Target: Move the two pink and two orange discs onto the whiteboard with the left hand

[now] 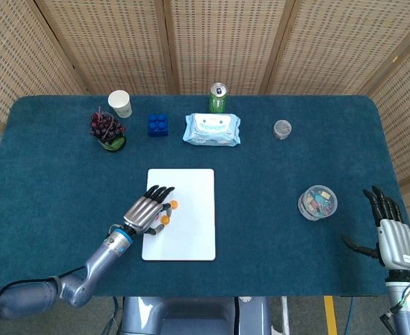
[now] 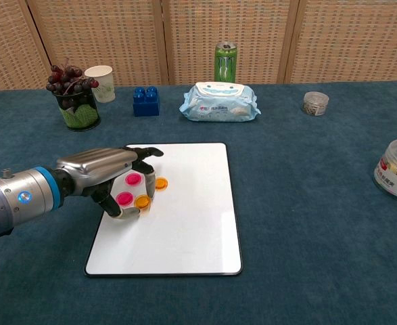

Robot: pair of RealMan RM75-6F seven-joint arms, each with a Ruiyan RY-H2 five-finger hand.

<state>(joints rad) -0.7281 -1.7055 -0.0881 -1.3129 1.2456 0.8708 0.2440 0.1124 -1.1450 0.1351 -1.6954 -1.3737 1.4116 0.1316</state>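
**Discs on the whiteboard, left hand low over them**

From the head view the left hand [image 1: 147,211] covers most of the discs on the whiteboard [image 1: 191,237]; only two orange spots show past its fingertips, and the pink ones cannot be made out there. The chest view is clearer: two pink discs, the upper pink disc [image 2: 133,179] and the lower pink disc [image 2: 124,198], and two orange ones, the nearer orange disc [image 2: 142,201] and the farther orange disc [image 2: 160,183]; all but the nearer orange one lie on the whiteboard's left part, toward its far end. The left hand [image 2: 107,172] reaches in over the whiteboard's left edge, fingers fairly spread and arched above the pink discs. The thumb curls beneath, just beside the lower pink disc, and with the index finger holds the nearer orange disc just above the whiteboard. The farther orange disc sits clear of the fingertips, further in on the whiteboard.

The right hand [image 1: 392,227] shows only in the head view, well to the right of the whiteboard, fingers extended and apart, holding nothing; its wrist is cut off at the bottom edge.
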